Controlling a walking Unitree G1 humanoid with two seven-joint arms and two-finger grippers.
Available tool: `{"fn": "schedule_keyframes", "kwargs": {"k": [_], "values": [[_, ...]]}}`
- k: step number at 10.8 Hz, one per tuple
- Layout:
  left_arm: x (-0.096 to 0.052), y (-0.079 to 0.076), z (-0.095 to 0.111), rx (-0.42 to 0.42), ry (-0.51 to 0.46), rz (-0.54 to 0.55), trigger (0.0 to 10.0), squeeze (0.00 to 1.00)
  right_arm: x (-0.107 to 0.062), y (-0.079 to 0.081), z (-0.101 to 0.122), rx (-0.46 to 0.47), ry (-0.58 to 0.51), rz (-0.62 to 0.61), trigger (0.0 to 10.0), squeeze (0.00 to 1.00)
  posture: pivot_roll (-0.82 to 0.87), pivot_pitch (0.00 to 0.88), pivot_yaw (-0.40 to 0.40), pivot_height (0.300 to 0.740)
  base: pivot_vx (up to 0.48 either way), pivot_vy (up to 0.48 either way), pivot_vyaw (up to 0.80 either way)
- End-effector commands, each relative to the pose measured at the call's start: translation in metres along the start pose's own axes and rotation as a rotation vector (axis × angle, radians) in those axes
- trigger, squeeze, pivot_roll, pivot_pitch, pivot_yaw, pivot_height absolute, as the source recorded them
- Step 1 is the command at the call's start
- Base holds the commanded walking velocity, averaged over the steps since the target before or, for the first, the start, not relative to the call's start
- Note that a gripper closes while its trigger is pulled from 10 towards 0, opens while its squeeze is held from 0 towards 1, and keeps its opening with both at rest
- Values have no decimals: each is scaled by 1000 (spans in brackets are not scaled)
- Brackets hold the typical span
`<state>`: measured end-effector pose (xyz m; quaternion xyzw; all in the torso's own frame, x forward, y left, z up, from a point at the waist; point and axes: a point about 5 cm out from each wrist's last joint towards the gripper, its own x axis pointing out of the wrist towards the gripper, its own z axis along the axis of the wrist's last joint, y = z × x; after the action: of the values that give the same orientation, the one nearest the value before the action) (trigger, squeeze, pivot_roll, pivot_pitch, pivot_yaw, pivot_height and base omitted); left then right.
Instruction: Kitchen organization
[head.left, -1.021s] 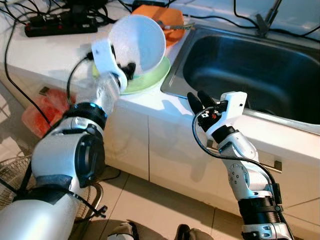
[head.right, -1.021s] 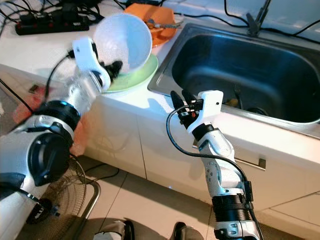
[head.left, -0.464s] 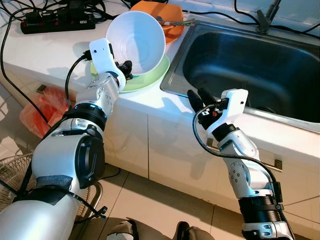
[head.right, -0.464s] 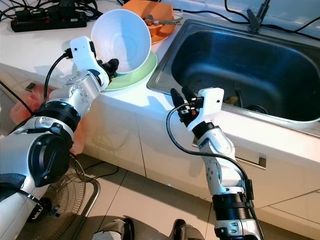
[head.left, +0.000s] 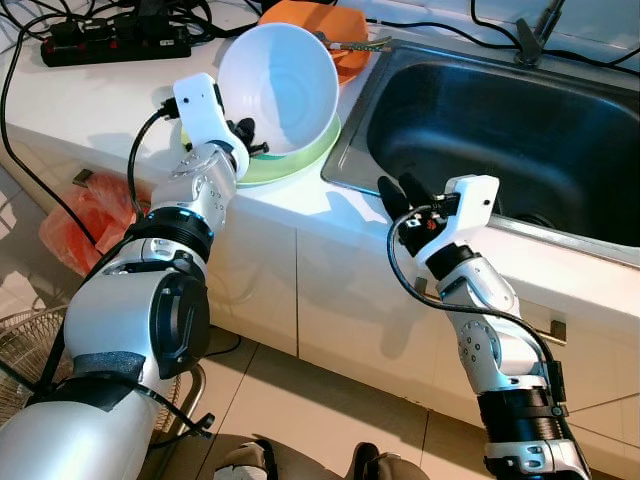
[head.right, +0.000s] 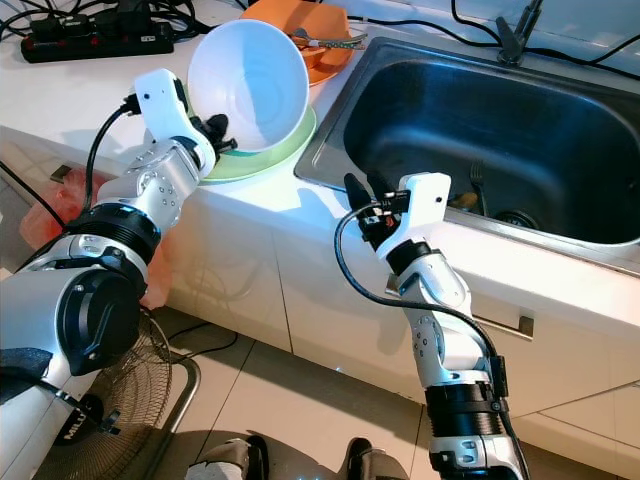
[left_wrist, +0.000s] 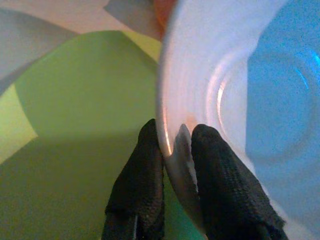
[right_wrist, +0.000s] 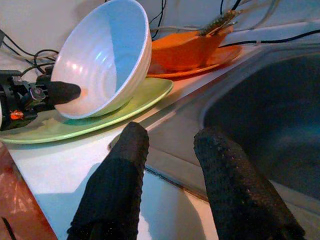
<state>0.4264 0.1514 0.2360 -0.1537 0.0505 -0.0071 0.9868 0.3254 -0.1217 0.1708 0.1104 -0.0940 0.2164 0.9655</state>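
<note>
Left eye view, kitchen counter seen from standing height. The left gripper (head.left: 250, 140) pinches the rim of a white bowl (head.left: 278, 88), 1 finger inside and 1 outside, holding it tipped steeply on edge over a green plate (head.left: 300, 160). The bowl's lower edge sits at or just above the plate; contact cannot be confirmed. The bowl looks stiff, glazed and breakable, probably slick under the pads, so a rim pinch is the natural hold, though a tilted bowl may swing on it. An orange dish (head.left: 335, 40) lies at 12 o'clock from the bowl, and the steel sink (head.left: 500, 140) opens at 3 o'clock, its lip just beside the plate. A power strip (head.left: 110, 45) and cables lie at 10 o'clock. The right gripper (head.left: 398, 196), fingers spread and empty, hovers just above the counter top, near the sink's corner.
</note>
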Motion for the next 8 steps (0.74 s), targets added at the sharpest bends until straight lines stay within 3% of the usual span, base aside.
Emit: {"fn": "schedule_keyframes", "kwargs": {"k": [1,6,8], "values": [[0,1,-3,-4,0,5,0,0,-7,-10,-18,33,83,-59,10000,0,16,171,-6,740,0,0,0],[0,-3,1,-22,-27,-13,0,0,-4,-11,-19,36,82,-61,10000,0,21,162,-8,740,0,0,0],[-1,-15,12,-33,-118,-73,0,0,-1,-11,-18,37,75,-60,10000,0,29,154,-10,740,0,0,0]]}}
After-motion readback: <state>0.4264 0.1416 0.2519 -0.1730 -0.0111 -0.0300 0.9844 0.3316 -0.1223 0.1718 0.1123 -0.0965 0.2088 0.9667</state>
